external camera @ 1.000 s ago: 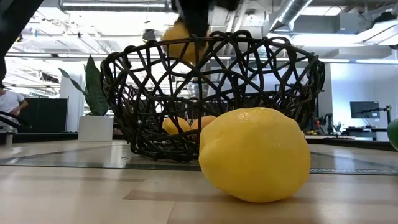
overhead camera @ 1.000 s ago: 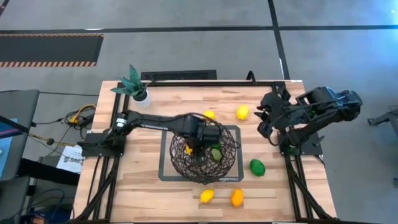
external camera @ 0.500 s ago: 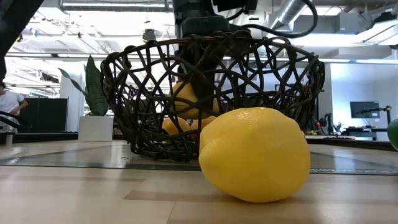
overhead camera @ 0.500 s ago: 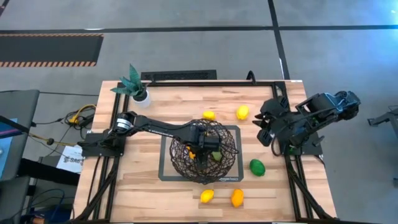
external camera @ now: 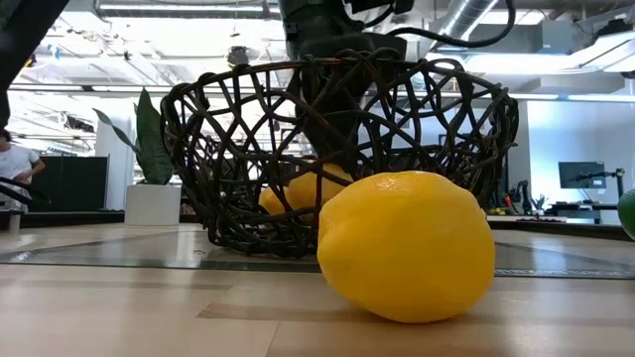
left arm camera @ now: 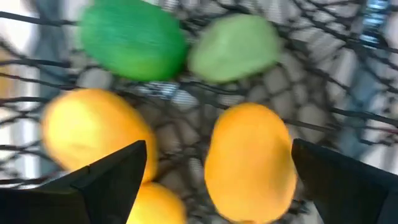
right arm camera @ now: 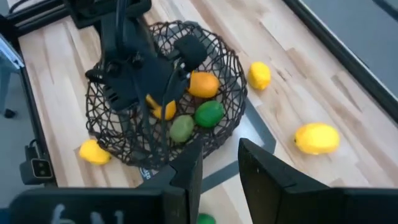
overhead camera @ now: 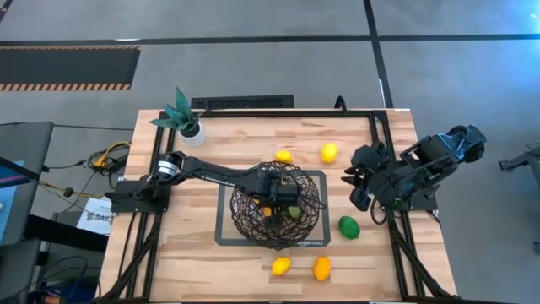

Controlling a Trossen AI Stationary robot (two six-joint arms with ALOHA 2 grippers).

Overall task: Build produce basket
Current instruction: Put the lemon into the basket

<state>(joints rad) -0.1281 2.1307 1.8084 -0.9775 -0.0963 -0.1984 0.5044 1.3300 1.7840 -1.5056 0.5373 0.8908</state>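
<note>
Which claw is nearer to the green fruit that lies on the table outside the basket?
Right. The right claw hangs just beside the green fruit; the left claw is inside the basket.

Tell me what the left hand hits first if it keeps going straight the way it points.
Probably the orange fruit lying in the basket, framed between the open left hand's fingers. Depth is hard to judge.

No lettering, label, brand mark or number other than 'amazon basics' on the mat can be read anywhere in these views. Pale marks run along the near edge of the grey mat under the basket, and dark print sits on a white sheet off the table's left side, but the print is too small to make out.
</note>
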